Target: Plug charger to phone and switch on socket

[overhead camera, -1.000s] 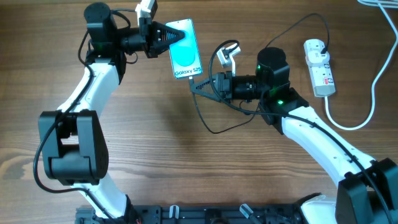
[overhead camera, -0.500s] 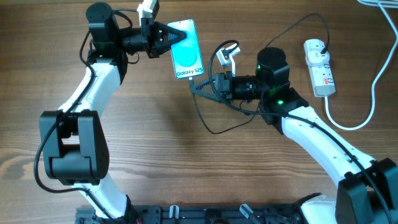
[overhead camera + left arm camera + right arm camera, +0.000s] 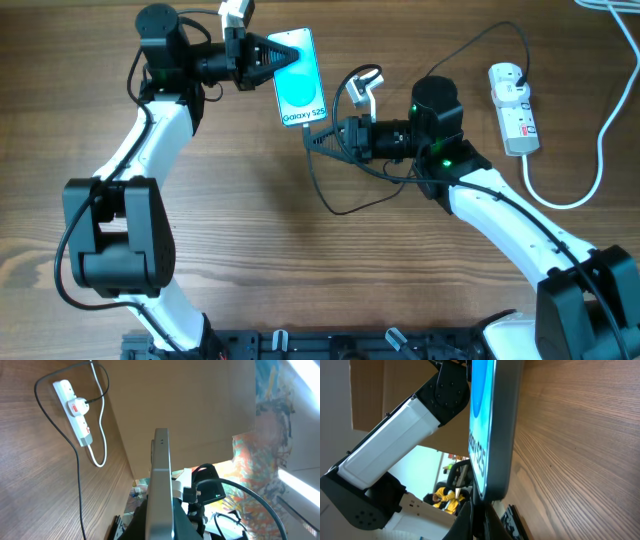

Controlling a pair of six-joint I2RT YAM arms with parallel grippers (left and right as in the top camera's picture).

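The phone [image 3: 300, 80] with its teal screen is held up above the top middle of the table; my left gripper [image 3: 272, 60] is shut on its upper left edge. In the left wrist view the phone's grey edge [image 3: 161, 495] runs up between the fingers. My right gripper [image 3: 312, 138] is shut on the charger's black connector [image 3: 479, 508], whose tip is at the phone's bottom edge [image 3: 495, 491]. The thin black charger cable [image 3: 340, 205] loops over the wood back to a plug in the white socket strip [image 3: 512, 108] at the right. It also shows in the left wrist view [image 3: 75, 407].
The strip's thick white cord [image 3: 600, 150] curves along the table's right side. The left arm's base [image 3: 244, 343] stands at the left, the right arm [image 3: 520, 235] crosses the lower right. Bare wood lies between them.
The phone has tilted very slightly. The right gripper with the connector has stayed at the phone's bottom edge, shifting a few pixels left.
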